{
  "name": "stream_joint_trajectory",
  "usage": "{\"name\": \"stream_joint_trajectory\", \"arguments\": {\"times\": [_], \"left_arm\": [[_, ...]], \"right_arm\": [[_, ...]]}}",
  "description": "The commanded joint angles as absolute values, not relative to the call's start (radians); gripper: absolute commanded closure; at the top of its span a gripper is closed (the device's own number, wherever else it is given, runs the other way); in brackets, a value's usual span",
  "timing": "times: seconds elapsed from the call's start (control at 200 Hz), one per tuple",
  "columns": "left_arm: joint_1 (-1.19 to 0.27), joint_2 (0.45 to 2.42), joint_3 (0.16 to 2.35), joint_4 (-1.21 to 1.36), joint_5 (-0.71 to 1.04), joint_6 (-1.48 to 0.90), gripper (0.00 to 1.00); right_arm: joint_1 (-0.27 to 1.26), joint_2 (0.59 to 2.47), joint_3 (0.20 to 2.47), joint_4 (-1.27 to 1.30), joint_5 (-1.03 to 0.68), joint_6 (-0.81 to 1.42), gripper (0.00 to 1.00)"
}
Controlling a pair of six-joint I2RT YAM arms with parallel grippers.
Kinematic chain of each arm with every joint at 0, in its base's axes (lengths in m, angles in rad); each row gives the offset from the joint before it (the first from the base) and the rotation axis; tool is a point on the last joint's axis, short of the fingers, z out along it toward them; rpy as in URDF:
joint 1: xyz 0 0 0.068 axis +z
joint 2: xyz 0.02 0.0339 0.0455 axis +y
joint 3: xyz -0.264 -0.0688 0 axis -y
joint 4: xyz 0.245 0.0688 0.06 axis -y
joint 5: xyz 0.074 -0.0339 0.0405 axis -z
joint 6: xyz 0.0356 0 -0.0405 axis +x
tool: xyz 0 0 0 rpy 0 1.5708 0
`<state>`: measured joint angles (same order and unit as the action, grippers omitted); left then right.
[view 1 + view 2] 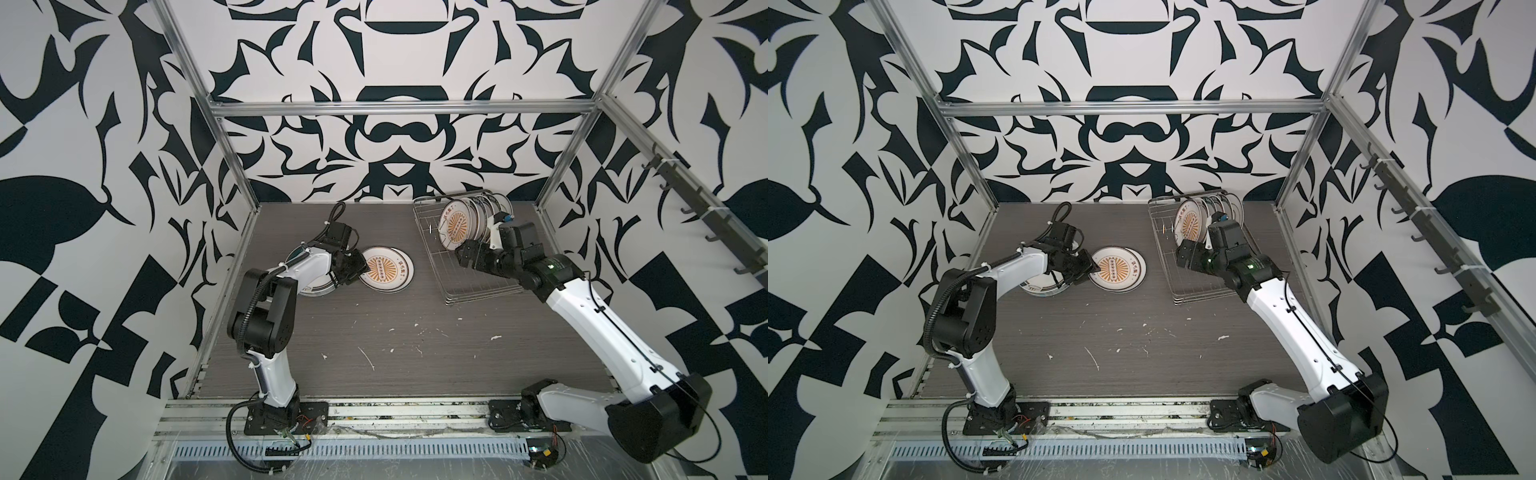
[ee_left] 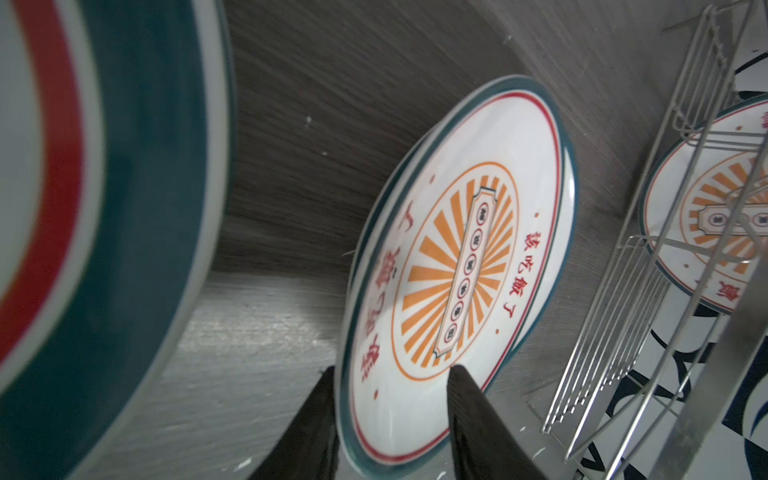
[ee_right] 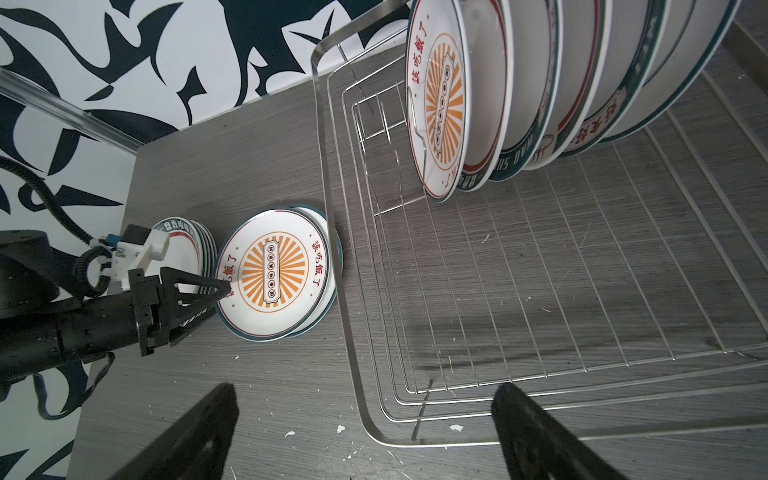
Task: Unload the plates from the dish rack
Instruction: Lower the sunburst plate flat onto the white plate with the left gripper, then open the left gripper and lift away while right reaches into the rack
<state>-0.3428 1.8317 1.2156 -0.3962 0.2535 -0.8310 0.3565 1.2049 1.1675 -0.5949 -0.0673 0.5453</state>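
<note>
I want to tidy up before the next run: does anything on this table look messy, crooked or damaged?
White flecks and streaks litter the grey wood-grain tabletop, possibly chips or dried spills. The silver wire dish rack sits skewed to the table edges. The top orange-sunburst white plate lies off-centre on the plate beneath.

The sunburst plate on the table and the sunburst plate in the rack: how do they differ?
The table plate lies flat, face up; the rack plate stands on edge. The table plate tops another plate; the rack plate fronts a row held in the dish rack. Both show an orange sunburst, red lettering, teal rim.
</note>
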Motion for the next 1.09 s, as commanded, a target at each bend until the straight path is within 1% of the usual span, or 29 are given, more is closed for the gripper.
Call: {"name": "stream_joint_trajectory", "arguments": {"times": [0.0, 0.31, 0.425, 0.515, 0.705, 0.825, 0.945, 1.03, 1.09], "left_arm": [[-0.35, 1.858, 1.244, -0.436, 0.247, -0.833, 0.54], [-0.364, 1.894, 1.284, -0.452, 0.251, -0.824, 0.5], [-0.367, 1.887, 1.286, -0.474, 0.233, -0.819, 0.45], [-0.372, 1.876, 1.288, -0.484, 0.224, -0.804, 0.36], [-0.372, 1.864, 1.294, -0.54, 0.212, -0.791, 0.35], [-0.373, 1.767, 1.253, -0.599, 0.147, -0.786, 0.34], [-0.372, 1.609, 1.23, -0.689, 0.076, -0.764, 0.32], [-0.371, 1.476, 1.225, -0.758, 0.025, -0.745, 0.23], [-0.369, 1.383, 1.231, -0.807, -0.025, -0.73, 0.19]], "right_arm": [[0.354, 1.178, 1.169, -0.603, -0.067, 0.535, 0.01], [0.349, 1.157, 1.172, -0.622, -0.066, 0.53, 0.01], [0.345, 1.168, 1.175, -0.633, -0.058, 0.523, 0.01], [0.343, 1.18, 1.182, -0.638, -0.058, 0.516, 0.01], [0.342, 1.226, 1.242, -0.686, -0.043, 0.476, 0.0], [0.339, 1.273, 1.293, -0.703, 0.026, 0.44, 0.01], [0.329, 1.341, 1.355, -0.693, 0.09, 0.411, 0.0], [0.315, 1.413, 1.411, -0.682, 0.092, 0.386, 0.0], [0.312, 1.468, 1.45, -0.673, 0.095, 0.365, 0.0]]}}
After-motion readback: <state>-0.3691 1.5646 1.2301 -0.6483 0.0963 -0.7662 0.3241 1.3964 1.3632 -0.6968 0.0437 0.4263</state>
